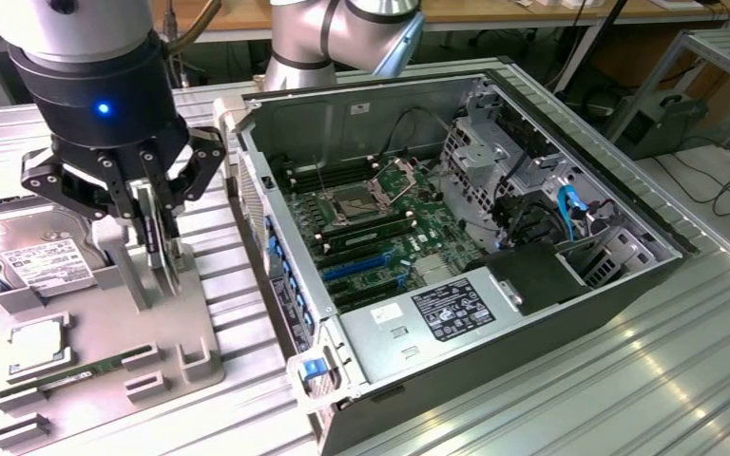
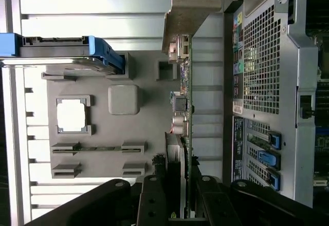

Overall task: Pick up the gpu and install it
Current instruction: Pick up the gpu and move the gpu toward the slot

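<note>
Lighting in the exterior view: bright, even, from overhead. The ribbed metal worktop (image 1: pixel 619 380) carries broad pale glare streaks. The computer case (image 1: pixel 339 123) is shaded along its inner wall at the exterior view's left, and the board inside stays readable. A blue indicator lamp (image 1: pixel 103 107) glows on the black wrist housing. The claw (image 1: pixel 159 266) throws a soft shadow onto the grey tray (image 1: pixel 194 351).

Wrist view: worktop ribs burn out to white. The square chip (image 2: pixel 71 115) is overexposed to a blank patch. The claw is almost a silhouette, and the gpu (image 2: pixel 183 107) is lit along its edge.
</note>
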`<state>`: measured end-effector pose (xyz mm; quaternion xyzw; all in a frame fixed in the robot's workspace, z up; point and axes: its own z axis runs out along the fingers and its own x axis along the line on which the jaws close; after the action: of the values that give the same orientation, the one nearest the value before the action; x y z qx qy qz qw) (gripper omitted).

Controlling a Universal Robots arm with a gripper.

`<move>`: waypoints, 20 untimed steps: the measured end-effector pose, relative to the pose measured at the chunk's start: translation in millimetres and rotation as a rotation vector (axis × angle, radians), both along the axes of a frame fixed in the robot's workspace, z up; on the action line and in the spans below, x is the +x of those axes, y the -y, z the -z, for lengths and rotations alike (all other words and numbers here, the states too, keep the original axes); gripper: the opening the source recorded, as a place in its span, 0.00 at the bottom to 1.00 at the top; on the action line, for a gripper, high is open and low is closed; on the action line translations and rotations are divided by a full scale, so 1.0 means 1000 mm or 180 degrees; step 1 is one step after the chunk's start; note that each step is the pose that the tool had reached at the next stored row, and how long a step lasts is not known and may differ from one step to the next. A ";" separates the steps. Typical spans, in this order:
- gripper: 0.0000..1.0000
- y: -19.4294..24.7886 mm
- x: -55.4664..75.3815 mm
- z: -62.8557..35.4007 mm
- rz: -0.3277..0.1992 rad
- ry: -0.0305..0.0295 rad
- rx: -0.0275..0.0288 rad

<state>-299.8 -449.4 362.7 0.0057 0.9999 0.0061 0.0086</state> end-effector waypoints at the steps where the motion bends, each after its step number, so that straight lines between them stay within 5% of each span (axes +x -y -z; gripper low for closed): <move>1: 0.27 0.0000 0.000 -0.0011 0.0000 0.0000 0.0000; 20: 0.27 0.0000 0.000 -0.0309 0.0000 0.0000 0.0000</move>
<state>-299.8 -449.4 393.6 0.0057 0.9999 0.0060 0.0086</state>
